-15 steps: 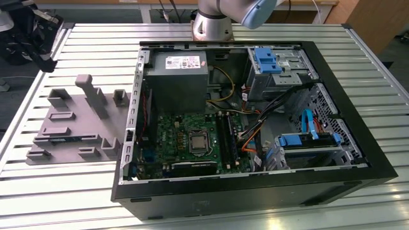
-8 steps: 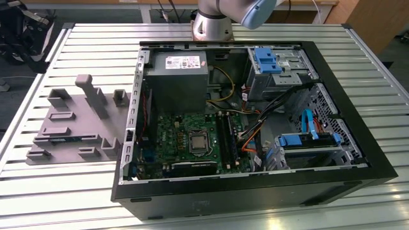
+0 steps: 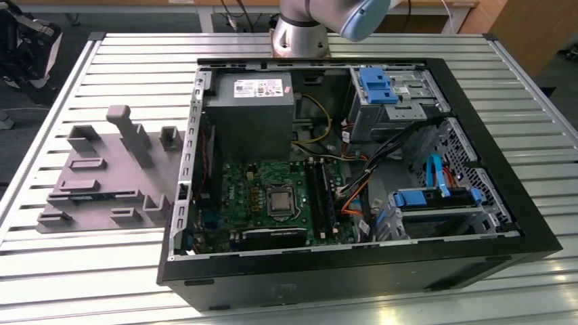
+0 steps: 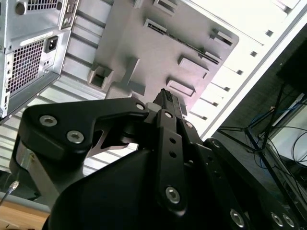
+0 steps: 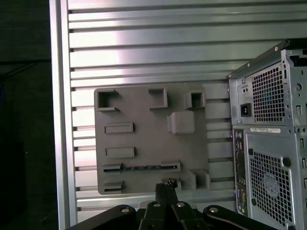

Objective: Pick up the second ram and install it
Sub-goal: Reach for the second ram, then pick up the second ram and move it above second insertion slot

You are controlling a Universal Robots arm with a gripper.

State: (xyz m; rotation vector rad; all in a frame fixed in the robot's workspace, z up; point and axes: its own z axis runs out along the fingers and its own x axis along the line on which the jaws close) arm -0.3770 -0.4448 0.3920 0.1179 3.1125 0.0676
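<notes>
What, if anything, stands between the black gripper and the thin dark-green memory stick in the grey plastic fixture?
Nothing visible. In the first wrist view the black gripper hovers above the grey plastic fixture, whose thin dark-green memory stick lies exposed in its holder.

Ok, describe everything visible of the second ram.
The second ram is a thin, narrow dark stick with a hint of green, seen edge-on in the first wrist view. It stands in a long slot of the grey fixture, beside the computer case. Only the fixture touches it; the gripper is apart from it.
</notes>
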